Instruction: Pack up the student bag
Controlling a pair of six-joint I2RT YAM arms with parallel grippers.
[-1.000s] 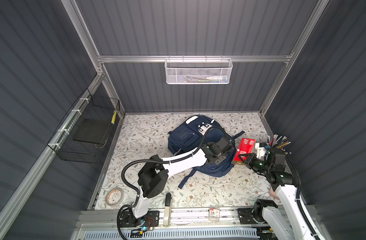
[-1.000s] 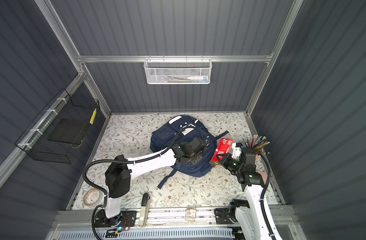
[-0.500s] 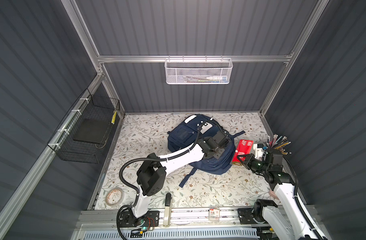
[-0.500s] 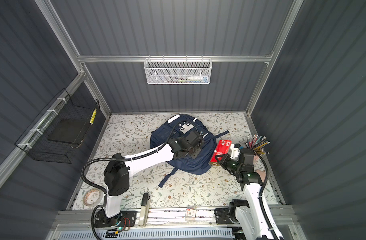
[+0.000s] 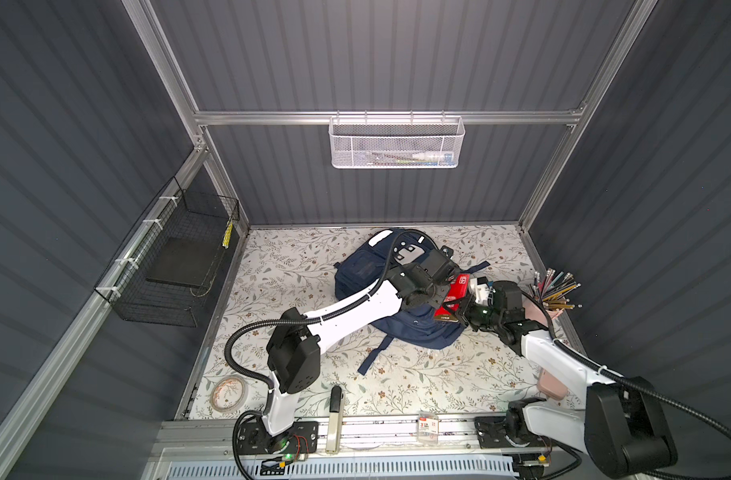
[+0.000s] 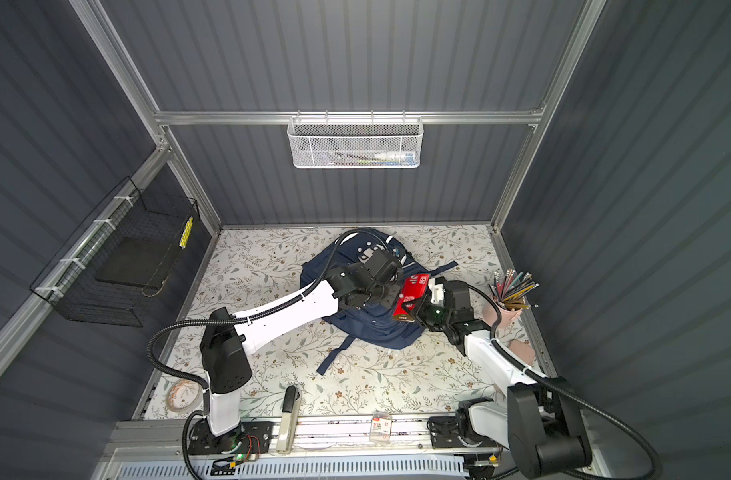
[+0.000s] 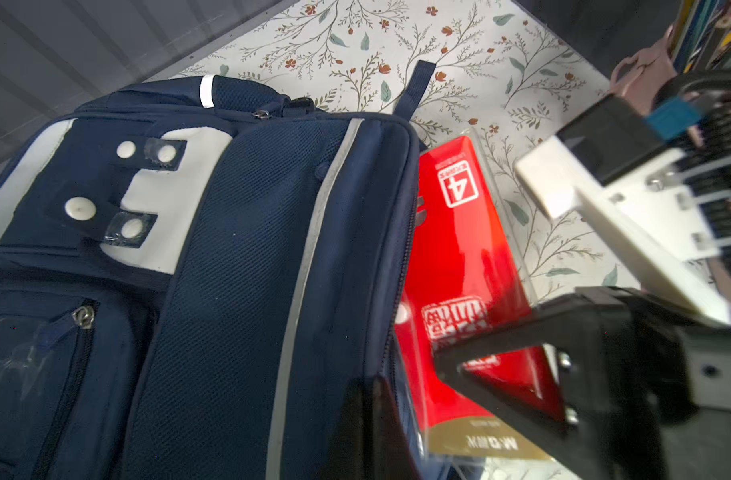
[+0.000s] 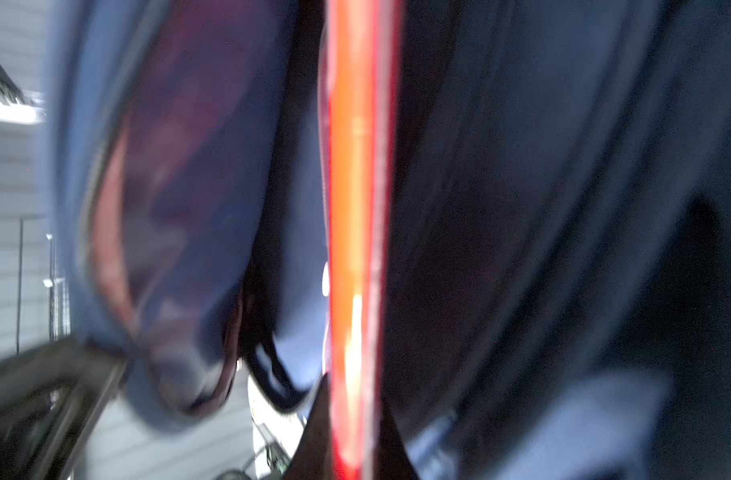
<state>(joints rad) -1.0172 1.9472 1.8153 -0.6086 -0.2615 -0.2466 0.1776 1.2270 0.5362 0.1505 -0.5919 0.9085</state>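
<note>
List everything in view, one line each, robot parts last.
student bag: one, navy with white stripes, middle of the floral table
red pack: one, red, at the bag's right edge, held
pencil cup: one, pink, right edge, full of pencils
mesh basket: one, white, hung at the back
wire basket: one, black, hung on the left, dark slab inside
tape roll: one, pale, front left
stapler: one, black and beige, front edge
card pack: one, red and white, front edge
left gripper: one, black, shut on the bag's edge
right gripper: one, black, shut on the red pack
</note>
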